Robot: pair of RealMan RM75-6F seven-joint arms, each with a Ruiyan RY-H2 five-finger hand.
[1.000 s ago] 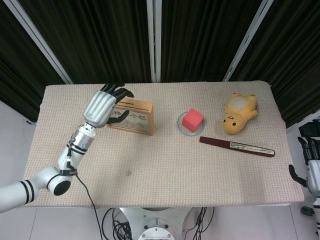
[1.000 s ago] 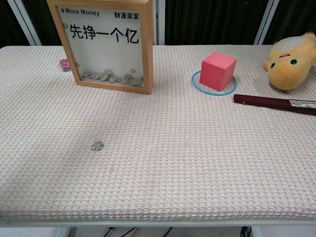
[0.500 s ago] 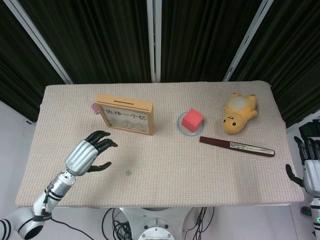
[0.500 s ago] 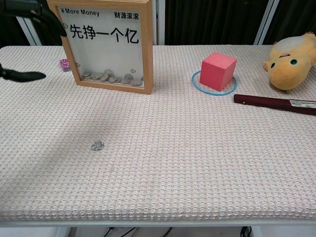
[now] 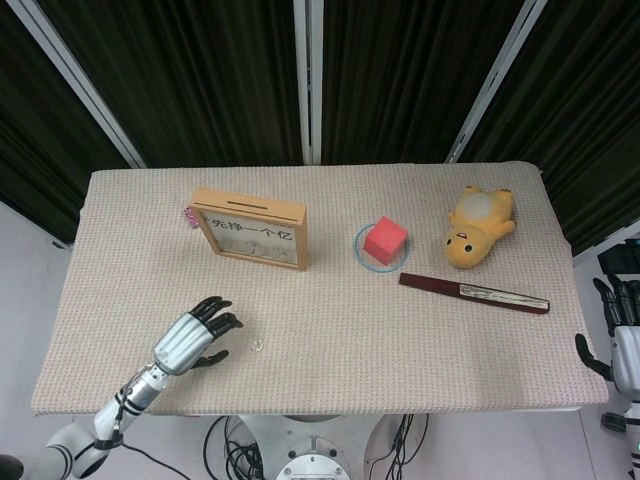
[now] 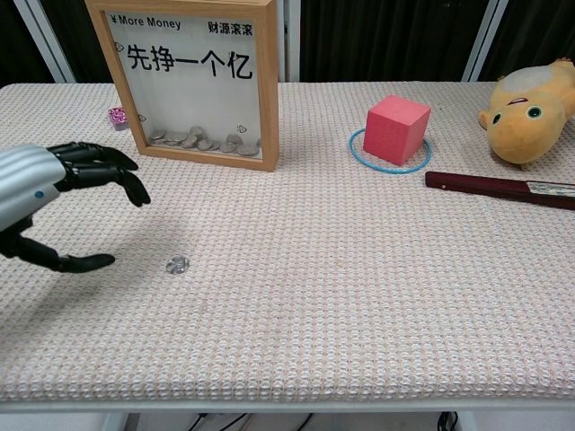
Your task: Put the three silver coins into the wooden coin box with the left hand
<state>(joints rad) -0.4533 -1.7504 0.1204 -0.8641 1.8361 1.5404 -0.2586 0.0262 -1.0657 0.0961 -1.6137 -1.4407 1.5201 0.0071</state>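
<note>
Left hand hovers low over the table, fingers spread, grasping nothing; coin lies just at its 3 o'clock, box at 12. Right hand hangs off-table, fingers released

A lab test booth — black curtains at 12 o'clock, cloth-covered table, loose cables underneath.

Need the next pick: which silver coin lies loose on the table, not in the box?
The single silver coin on the mat just right of the left hand; the other coins lie behind the wooden coin box window.
</note>
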